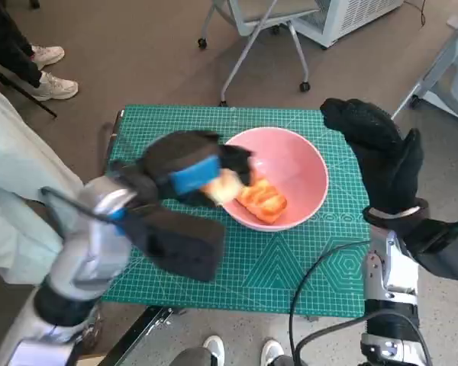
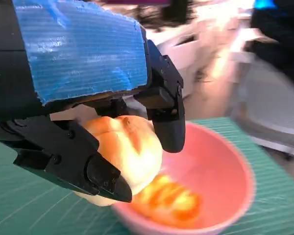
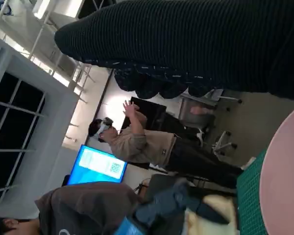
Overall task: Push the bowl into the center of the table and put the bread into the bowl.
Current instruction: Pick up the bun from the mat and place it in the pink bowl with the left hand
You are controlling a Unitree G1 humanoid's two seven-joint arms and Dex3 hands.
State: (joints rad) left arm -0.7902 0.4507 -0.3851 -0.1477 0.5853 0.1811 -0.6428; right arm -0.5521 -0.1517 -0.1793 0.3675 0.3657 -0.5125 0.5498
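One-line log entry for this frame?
left hand: holds bread roll over bowl | second bread: in bowl | right hand: empty, beside bowl

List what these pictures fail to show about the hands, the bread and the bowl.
- Left hand: head view blurs it, so its grip on the bun reads only in the left wrist view.
- Right hand: fingers unclear in the head view; the right wrist view shows no more of it than glove.
- Bowl: its left rim hides behind the left hand.
- Orange bread in the bowl: blurred in the left wrist view.
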